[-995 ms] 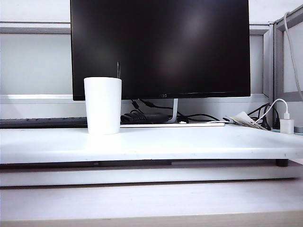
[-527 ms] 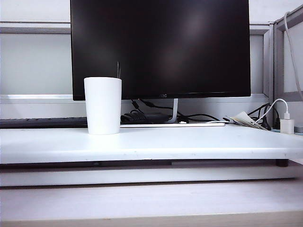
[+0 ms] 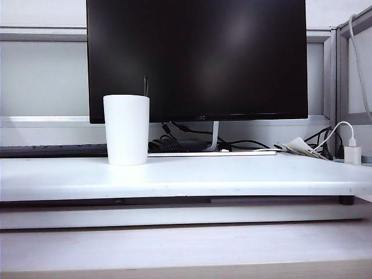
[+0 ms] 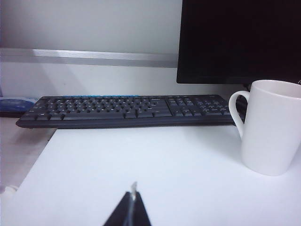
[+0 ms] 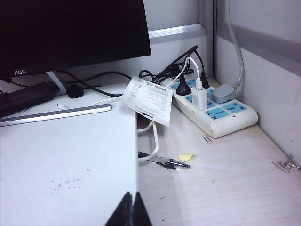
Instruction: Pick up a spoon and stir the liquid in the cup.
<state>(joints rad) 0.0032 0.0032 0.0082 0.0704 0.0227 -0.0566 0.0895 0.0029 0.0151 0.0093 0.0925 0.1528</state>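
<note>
The right gripper (image 5: 132, 207) hangs with its dark jaws pressed together over the edge of the white bench (image 5: 61, 160), whose surface carries faint dark specks. Ahead stands a black monitor (image 5: 70, 28) on its stand, with black cables trailing beside it. Off the bench edge, a white power strip (image 5: 221, 113) with plugs, a printed paper tag (image 5: 148, 100), a pen (image 5: 164, 162) and paper clips (image 5: 284, 165) lie on a lower wooden surface.

Cup (image 3: 126, 129) w/ spoon (image 3: 145, 85) is standing left-centre on the table (image 3: 232, 174); the rest of the tabletop is lying bare. Monitor (image 3: 197, 58) is walling off the rear. Keyboard (image 4: 127, 110) is sitting behind the cup. Power strip (image 5: 214, 106) & cables are crowding far right.
</note>
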